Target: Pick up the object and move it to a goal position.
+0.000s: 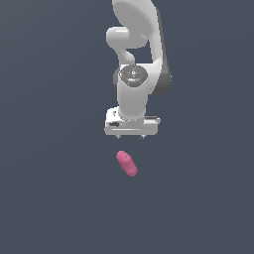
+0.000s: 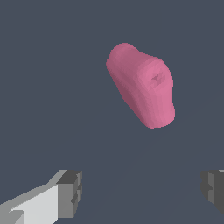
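Observation:
The object [image 1: 127, 163] is a small pink oblong lump lying on the dark grey floor, its narrower end pointing toward the arm. It also shows in the wrist view [image 2: 142, 85], large and unobstructed. My white gripper [image 1: 131, 136] hangs just behind and above the object in the exterior view, not touching it. In the wrist view the gripper [image 2: 142, 188] is open, with one grey fingertip [image 2: 70, 192] and the other fingertip [image 2: 214, 188] set wide apart, and nothing between them. The object lies apart from both fingertips.
A plain dark grey floor [image 1: 49, 198] fills both views. The white arm [image 1: 136, 44] rises at the top middle of the exterior view. No goal marker is visible.

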### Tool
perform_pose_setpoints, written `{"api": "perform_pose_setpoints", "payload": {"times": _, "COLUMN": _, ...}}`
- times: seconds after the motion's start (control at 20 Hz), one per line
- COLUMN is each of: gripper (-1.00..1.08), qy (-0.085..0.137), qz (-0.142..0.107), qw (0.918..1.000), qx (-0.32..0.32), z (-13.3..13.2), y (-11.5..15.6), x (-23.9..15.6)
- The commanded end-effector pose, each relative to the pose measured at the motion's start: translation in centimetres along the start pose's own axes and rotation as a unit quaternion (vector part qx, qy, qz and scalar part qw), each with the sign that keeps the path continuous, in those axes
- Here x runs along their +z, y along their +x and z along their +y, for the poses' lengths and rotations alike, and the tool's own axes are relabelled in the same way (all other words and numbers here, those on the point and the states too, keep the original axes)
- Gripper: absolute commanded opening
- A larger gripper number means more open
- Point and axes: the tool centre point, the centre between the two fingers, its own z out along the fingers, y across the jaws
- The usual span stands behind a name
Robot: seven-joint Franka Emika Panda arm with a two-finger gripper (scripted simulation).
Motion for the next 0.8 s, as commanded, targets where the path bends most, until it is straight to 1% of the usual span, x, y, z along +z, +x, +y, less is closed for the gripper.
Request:
{"api": "perform_pose_setpoints", "payload": {"times": 0.0, "gripper": 1.00, "qy": 0.000, "qz": 0.000, "qw": 1.0000, "qx": 0.000, "z": 0.0, "y": 0.0, "x": 0.0}}
{"api": "perform_pose_setpoints", "payload": {"times": 0.5, "gripper": 1.00, "qy": 0.005, "qz": 0.007, "qw": 0.9998, "qx": -0.016, "z": -1.2, "y": 0.6, "x": -0.9}}
{"api": "perform_pose_setpoints", "payload": {"times": 0.75, "gripper": 1.00, "qy": 0.005, "qz": 0.007, "qw": 0.9998, "qx": -0.017, "z": -1.2, "y": 0.6, "x": -0.9}}
